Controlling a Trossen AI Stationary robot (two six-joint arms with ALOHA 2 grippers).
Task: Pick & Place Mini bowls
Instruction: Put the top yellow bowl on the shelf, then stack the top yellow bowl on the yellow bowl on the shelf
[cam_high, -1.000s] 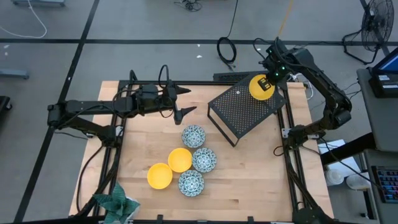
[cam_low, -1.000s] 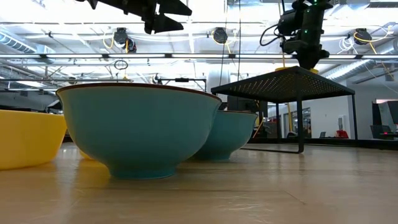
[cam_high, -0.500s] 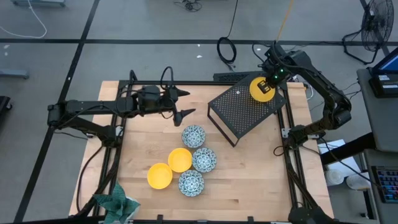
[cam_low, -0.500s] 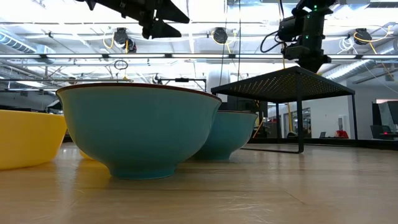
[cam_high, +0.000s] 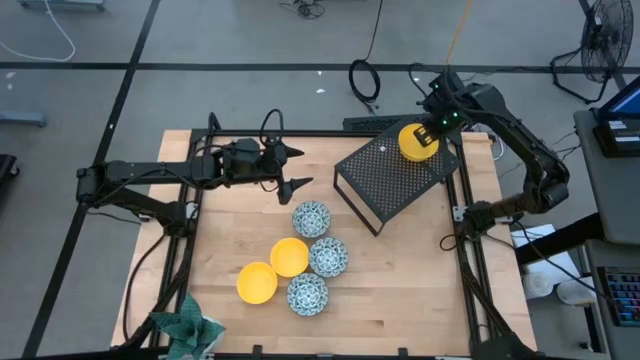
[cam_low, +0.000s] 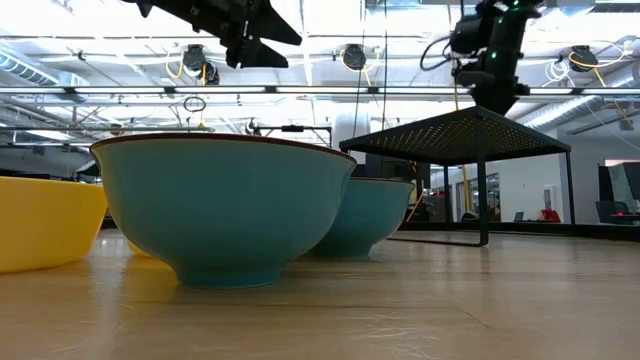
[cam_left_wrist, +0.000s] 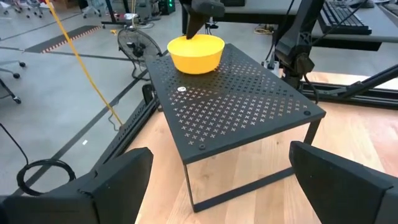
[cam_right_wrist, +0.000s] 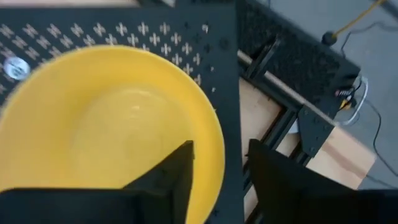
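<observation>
Up in the top right of the overhead shot, my right gripper (cam_high: 432, 122) sits at the rim of a yellow bowl (cam_high: 417, 141) on the black stand (cam_high: 395, 180), near its far corner. From my right wrist camera one finger is inside the bowl and the other outside, so I straddle the rim with a gap between them, and I'm not pinching it but opening to let go. My left gripper (cam_high: 290, 167) hangs over the bare wood in the upper middle, fingers spread wide, nothing in them. The other five bowls cluster in the lower middle of the table (cam_high: 400, 280): two yellow (cam_high: 257, 282) and three blue patterned ones (cam_high: 311, 218), several touching. My guess is these are light, stiff and glazed, so slippery and chippable. The rim is the only real place to grab, one finger in and one out, and the nearest patterned bowl has its upper edge free of its neighbours.
</observation>
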